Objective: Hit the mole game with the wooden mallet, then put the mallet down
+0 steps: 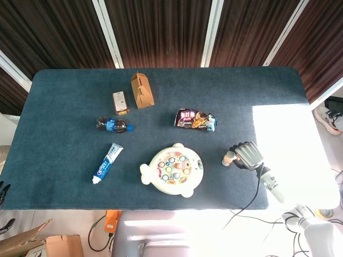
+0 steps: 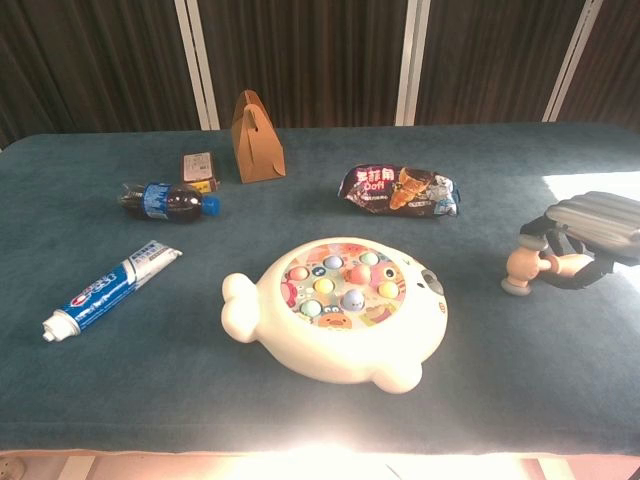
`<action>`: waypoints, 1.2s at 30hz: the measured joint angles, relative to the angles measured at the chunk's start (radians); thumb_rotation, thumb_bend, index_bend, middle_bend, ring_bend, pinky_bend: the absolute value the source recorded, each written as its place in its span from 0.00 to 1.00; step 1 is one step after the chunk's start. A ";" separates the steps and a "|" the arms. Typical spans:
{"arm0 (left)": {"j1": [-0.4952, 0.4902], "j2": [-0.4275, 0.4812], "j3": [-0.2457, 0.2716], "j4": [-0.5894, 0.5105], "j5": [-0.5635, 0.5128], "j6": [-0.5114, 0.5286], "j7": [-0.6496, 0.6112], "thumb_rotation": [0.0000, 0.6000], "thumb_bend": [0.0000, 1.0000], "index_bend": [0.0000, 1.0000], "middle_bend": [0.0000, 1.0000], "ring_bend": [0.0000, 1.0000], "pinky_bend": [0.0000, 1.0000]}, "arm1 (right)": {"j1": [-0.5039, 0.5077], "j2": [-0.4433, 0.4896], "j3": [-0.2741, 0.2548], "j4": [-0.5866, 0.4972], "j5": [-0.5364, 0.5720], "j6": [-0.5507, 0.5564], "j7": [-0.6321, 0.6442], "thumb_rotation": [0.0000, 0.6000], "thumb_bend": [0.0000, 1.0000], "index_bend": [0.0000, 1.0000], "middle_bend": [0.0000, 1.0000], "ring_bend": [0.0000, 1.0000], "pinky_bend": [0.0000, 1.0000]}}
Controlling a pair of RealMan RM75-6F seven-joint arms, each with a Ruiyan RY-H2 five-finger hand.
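Right robot hand [image 2: 585, 243] curls closed around smooth wooden mallet [image 2: 522, 270] beside rounded plastic mole game [image 2: 335, 308].

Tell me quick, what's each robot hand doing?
Left hand: open and empty.
Right hand: holding the small wooden mallet.
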 measured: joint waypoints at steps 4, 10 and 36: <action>0.002 0.001 0.000 0.003 0.002 0.002 -0.009 1.00 0.21 0.00 0.00 0.00 0.07 | -0.003 -0.010 0.004 0.026 -0.003 0.035 0.018 1.00 0.46 1.00 0.68 0.57 0.59; 0.000 -0.001 0.003 0.010 0.008 -0.002 -0.019 1.00 0.21 0.00 0.00 0.00 0.07 | -0.007 -0.009 0.017 0.035 0.002 0.073 0.017 1.00 0.46 1.00 0.68 0.57 0.59; 0.006 -0.013 0.003 0.052 0.007 -0.004 -0.076 1.00 0.22 0.00 0.00 0.00 0.07 | 0.135 0.144 0.138 -0.610 0.008 0.096 -0.502 1.00 0.47 1.00 0.69 0.57 0.59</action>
